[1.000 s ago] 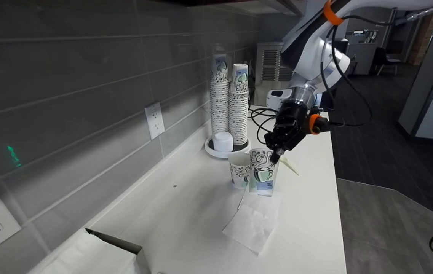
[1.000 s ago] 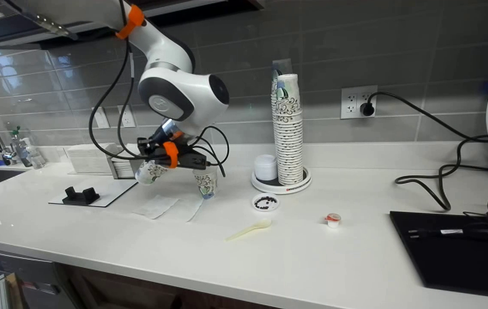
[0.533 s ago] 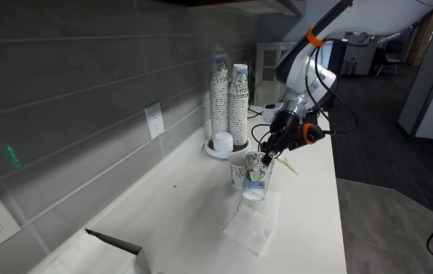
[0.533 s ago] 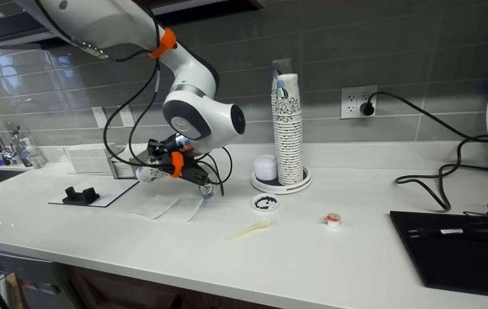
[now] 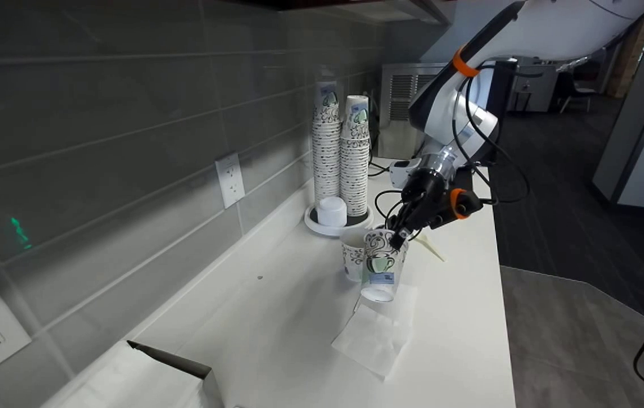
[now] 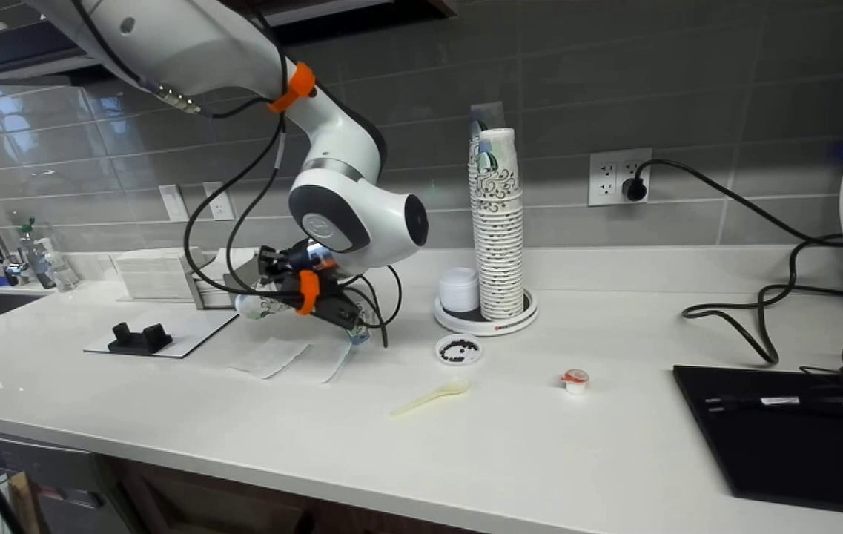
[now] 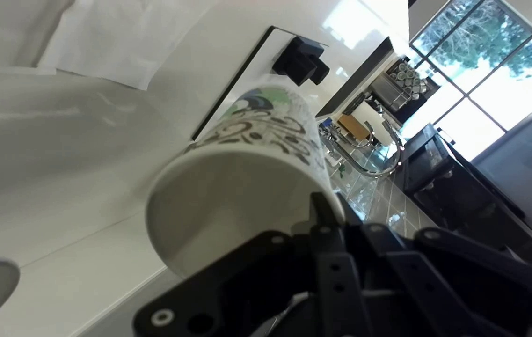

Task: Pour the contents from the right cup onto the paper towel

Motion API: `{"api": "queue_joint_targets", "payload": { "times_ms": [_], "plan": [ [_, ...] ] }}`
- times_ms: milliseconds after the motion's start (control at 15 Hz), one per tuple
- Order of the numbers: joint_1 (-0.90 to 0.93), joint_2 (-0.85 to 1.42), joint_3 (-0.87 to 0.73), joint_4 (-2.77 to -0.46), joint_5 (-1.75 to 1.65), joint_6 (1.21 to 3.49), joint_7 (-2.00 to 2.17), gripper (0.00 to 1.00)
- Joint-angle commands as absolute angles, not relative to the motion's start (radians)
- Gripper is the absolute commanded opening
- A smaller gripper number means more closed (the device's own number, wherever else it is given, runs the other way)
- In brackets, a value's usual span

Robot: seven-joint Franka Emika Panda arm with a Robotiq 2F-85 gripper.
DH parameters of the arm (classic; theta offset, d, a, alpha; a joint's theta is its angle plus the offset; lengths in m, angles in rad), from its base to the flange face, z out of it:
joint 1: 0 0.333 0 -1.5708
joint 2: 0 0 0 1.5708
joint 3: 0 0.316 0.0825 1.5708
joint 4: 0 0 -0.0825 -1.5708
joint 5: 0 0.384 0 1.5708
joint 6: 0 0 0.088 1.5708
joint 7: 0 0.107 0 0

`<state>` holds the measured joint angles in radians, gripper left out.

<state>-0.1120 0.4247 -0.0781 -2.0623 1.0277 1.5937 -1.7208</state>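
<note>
One printed cup [image 5: 382, 265] tilts, its rim pinched between my jaws.
A second cup [image 5: 352, 257] stands nearby; two paper towels [image 6: 270, 357] lie on the table [image 6: 540, 445].

Grey tiled wall [image 6: 614, 89], white counter [image 6: 577, 452]

Tilted cup [image 6: 249, 305] partly behind arm [image 6: 358, 215]; paper towels [image 6: 270, 358] and pale spoon [image 6: 434, 397] lying apart on counter [image 6: 525, 445].

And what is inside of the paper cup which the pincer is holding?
In the wrist view, the paper cup shows its pale inner wall; I see nothing lying in it. The pincer covers the lower right part of the inside, and the bottom is unclear.
</note>
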Motion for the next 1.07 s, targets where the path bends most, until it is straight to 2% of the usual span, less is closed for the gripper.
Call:
{"api": "queue_joint_targets", "payload": {
  "times_ms": [0, 1000],
  "plan": [
    [-0.136, 0.505, -0.057, -2.035, 1.066, 1.540, -1.720, 0.01],
    [-0.158, 0.695, -0.035, -1.969, 1.261, 1.377, -1.703, 0.01]
  ]
}}
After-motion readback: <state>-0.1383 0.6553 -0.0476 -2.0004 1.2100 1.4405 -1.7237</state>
